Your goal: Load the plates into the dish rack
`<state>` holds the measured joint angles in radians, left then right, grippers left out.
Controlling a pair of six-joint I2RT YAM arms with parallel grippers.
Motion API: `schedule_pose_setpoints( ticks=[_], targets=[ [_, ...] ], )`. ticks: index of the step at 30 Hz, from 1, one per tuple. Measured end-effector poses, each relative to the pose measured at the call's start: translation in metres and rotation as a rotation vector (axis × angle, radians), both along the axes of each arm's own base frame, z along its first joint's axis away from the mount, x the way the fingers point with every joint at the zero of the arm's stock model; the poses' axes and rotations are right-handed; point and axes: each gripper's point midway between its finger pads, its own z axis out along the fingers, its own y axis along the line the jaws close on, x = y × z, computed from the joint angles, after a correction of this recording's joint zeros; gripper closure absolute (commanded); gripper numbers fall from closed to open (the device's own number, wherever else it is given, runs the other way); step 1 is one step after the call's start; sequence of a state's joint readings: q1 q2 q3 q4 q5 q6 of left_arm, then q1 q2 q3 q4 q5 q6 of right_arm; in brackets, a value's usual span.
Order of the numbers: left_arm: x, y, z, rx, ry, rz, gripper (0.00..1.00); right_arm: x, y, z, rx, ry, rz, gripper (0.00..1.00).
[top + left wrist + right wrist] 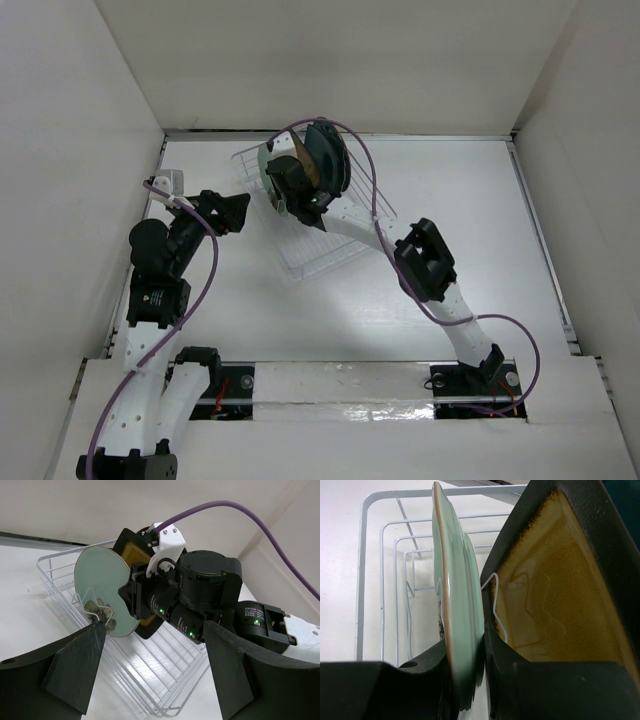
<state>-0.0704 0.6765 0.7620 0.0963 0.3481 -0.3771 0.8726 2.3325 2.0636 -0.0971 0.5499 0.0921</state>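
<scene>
Top external: fixed, high, behind arm bases; looks down and toward far wall; covers whole table (480, 200).
Left wrist: high at left, faces right; dish rack (160, 675) at medium range.
Right wrist: very close, sights along edge of pale mint plate (465, 610).
All views share rack, mint plate.

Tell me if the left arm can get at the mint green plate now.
Probably yes: the open left pincer faces the mint green plate and its bare side in the dish rack, though the right pincer grips its rim.

mint plate (99, 585), mustard plate (555, 595), teal plates (335, 158) upright in dish rack (305, 256)
</scene>
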Motion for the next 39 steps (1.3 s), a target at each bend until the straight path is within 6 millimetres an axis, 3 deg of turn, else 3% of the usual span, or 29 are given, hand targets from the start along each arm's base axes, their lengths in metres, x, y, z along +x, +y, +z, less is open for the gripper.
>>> schedule_pose_setpoints(
  ticks=[1,4,6,10,15,17,18,19,20,24,27,30,33,36,39],
  targets=[
    [0.0,0.0,-0.001,0.0,0.001,0.0,0.24,0.0,0.0,0.0,0.006,-0.001,0.0,0.69],
    [0.0,0.001,-0.001,0.0,0.002,0.005,0.24,-0.002,0.003,0.003,0.031,-0.005,0.008,0.38],
    [0.001,0.001,-0.001,-0.001,0.004,0.009,0.24,-0.005,0.002,0.01,0.044,-0.009,0.017,0.3],
    [0.003,0.003,-0.003,-0.001,0.008,0.017,0.24,-0.017,-0.001,0.047,0.102,-0.038,0.053,0.13],
    [0.004,0.003,-0.007,-0.001,0.013,0.02,0.23,-0.047,-0.021,0.118,0.21,-0.109,0.097,0.12],
    [0.005,0.003,-0.01,0.0,0.019,0.019,0.23,-0.063,-0.036,0.145,0.262,-0.146,0.108,0.19],
    [0.005,0.003,-0.011,0.0,0.02,0.019,0.22,-0.072,-0.047,0.156,0.287,-0.166,0.112,0.34],
    [0.005,0.003,-0.012,0.0,0.023,0.02,0.22,-0.082,-0.059,0.162,0.298,-0.178,0.113,0.54],
    [0.006,0.003,-0.013,0.001,0.026,0.02,0.22,-0.092,-0.072,0.169,0.337,-0.197,0.104,0.99],
    [0.008,0.002,-0.016,0.002,0.032,0.017,0.21,-0.13,-0.134,0.162,0.361,-0.222,0.042,1.0],
    [0.007,0.002,-0.015,0.0,0.017,0.016,0.21,-0.152,-0.186,0.143,0.375,-0.226,-0.034,1.0],
    [0.004,0.002,-0.017,-0.005,0.006,0.012,0.2,-0.159,-0.244,0.129,0.417,-0.238,-0.136,0.82],
    [-0.001,0.001,-0.013,-0.025,-0.016,0.009,0.2,-0.158,-0.296,0.125,0.461,-0.263,-0.242,0.75],
    [-0.005,0.0,-0.006,-0.044,-0.045,0.005,0.23,-0.156,-0.321,0.121,0.504,-0.27,-0.298,0.75],
    [-0.006,-0.001,-0.003,-0.061,-0.047,-0.001,0.22,-0.158,-0.326,0.108,0.53,-0.244,-0.287,0.75]
  ],
)
